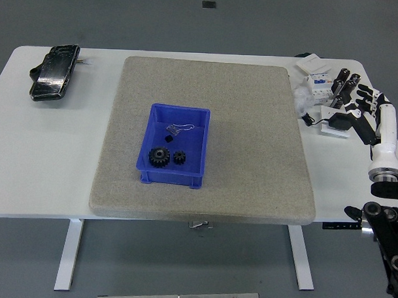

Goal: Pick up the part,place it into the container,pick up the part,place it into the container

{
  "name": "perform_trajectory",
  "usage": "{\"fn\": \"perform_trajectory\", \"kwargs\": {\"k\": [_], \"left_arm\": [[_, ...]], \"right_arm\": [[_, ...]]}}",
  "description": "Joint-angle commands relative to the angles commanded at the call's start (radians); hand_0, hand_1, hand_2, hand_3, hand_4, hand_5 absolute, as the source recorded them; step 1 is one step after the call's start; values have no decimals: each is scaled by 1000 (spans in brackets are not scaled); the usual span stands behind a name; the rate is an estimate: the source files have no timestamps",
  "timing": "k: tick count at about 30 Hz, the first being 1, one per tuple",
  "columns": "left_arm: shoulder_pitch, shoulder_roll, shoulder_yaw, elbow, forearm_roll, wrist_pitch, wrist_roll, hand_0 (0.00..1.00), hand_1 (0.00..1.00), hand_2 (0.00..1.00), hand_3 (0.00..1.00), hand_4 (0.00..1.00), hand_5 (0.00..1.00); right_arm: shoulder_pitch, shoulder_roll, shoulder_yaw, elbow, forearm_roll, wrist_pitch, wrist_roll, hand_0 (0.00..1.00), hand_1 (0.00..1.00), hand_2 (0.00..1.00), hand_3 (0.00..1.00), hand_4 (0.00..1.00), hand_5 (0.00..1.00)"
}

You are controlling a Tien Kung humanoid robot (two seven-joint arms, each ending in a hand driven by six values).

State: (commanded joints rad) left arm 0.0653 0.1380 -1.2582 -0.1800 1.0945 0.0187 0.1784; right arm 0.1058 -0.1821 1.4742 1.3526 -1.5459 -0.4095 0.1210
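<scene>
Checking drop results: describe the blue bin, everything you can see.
The blue bin is a small open-top rectangular tray, plastic by its look, sitting flat and upright left of centre on the grey mat. Inside lie a large black gear and a small gear side by side near the front wall, plus a small metal clip behind. No hand touches it.

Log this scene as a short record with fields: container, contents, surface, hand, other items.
container: blue bin, on the grey mat
contents: large black gear, small black gear, small metal clip
surface: white table
hand: right hand at the table's right edge, holding nothing
other items: black device far left; small boxes far right
</scene>
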Motion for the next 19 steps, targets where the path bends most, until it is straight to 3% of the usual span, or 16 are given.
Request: {"fn": "perform_trajectory", "kwargs": {"k": [19], "left_arm": [[3, -10, 4, 0, -7, 0, 0, 637, 610, 574, 580, 633, 261]], "right_arm": [[-5, -6, 24, 11, -5, -2, 5, 779, 732, 761, 773, 926, 705]]}}
